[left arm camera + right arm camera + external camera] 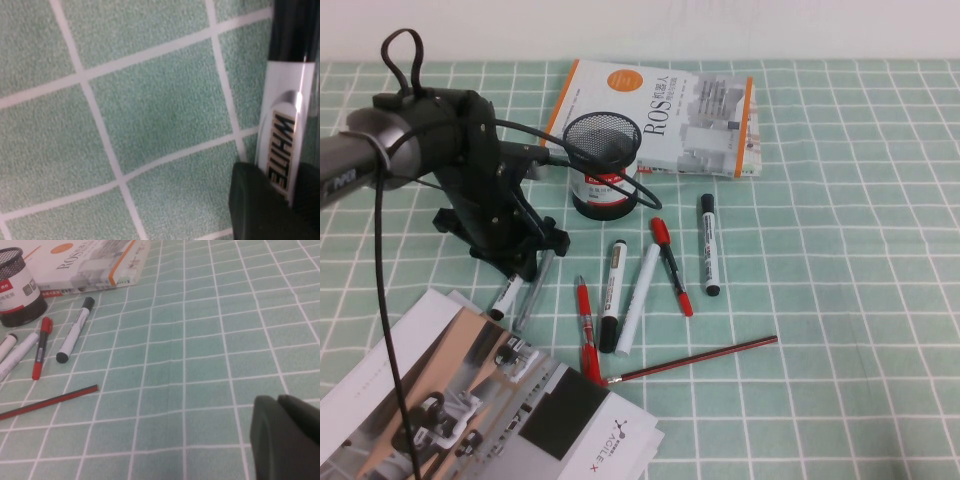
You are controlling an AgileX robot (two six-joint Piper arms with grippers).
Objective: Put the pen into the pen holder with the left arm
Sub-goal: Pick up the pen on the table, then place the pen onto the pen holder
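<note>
The pen (504, 298), a white marker with a black cap, lies on the green checked cloth left of the other pens. In the left wrist view the pen (286, 125) shows dark print on its barrel. My left gripper (525, 268) is down at the cloth, and its black fingers (257, 200) are part open on either side of the barrel. The black mesh pen holder (602, 165) stands upright behind and to the right of this gripper, in front of a book. The right gripper (287, 432) is shut and empty over bare cloth, out of the high view.
A translucent grey pen (536, 288) lies right beside the marker at my left gripper. Other markers (612, 293) (708, 257), red pens (670, 265) and a pencil (695, 360) lie to the right. A book (665, 115) is behind the holder. A magazine (470, 410) lies at the front left.
</note>
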